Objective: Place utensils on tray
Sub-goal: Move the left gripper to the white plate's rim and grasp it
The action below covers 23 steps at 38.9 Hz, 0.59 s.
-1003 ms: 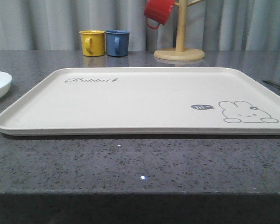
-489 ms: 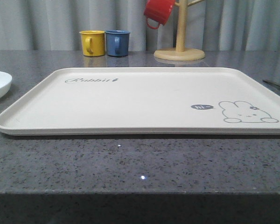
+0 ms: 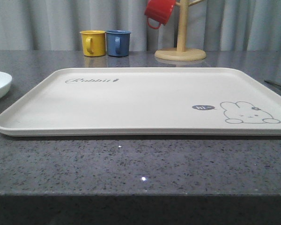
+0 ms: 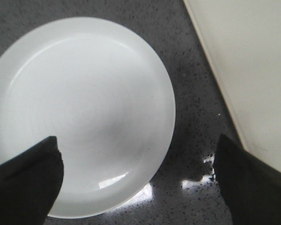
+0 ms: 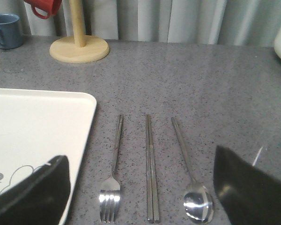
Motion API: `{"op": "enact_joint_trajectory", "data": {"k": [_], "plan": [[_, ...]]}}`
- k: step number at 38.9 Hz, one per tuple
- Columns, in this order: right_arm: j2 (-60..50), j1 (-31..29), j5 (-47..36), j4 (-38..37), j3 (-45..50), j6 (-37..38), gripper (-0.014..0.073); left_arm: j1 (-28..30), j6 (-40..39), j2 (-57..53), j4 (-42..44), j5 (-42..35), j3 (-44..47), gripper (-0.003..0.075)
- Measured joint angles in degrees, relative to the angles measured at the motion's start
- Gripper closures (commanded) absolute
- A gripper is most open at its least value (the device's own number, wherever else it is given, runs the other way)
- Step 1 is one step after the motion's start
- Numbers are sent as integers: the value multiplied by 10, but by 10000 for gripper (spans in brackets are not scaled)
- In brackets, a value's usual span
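On the speckled grey worktop (image 3: 131, 164) the cream tray (image 3: 145, 101) lies flat and bare, its "Rabbit" script at the far left and the bunny drawing near the right corner. Beside the tray's right edge, seen from the right wrist, the fork (image 5: 112, 180), the chopsticks (image 5: 151, 168) and the spoon (image 5: 189, 171) lie side by side, parallel and apart from each other, all off the tray. The right tool (image 5: 140, 199) hangs over them with its jaws spread wide, holding nothing. The left tool (image 4: 140, 180) is likewise spread wide and empty above the white plate (image 4: 84, 108), just left of the tray. Yellow mug (image 3: 93, 43), blue mug (image 3: 117, 43) and wooden mug tree (image 3: 180, 47) stand at the back
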Motion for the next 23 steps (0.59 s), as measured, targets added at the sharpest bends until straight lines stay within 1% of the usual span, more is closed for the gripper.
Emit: {"op": "enact_joint_trajectory", "data": {"k": [5, 10, 17, 23], "plan": [[0, 0, 0, 0, 0, 0, -48, 0, 0, 68, 0, 42, -27, 118], [0, 0, 0, 0, 0, 0, -48, 0, 4, 118, 0, 55, -35, 161], [0, 0, 0, 0, 0, 0, -48, -1, 10, 167, 0, 65, -36, 276], [0, 0, 0, 0, 0, 0, -48, 0, 10, 182, -2, 68, -36, 386]]}}
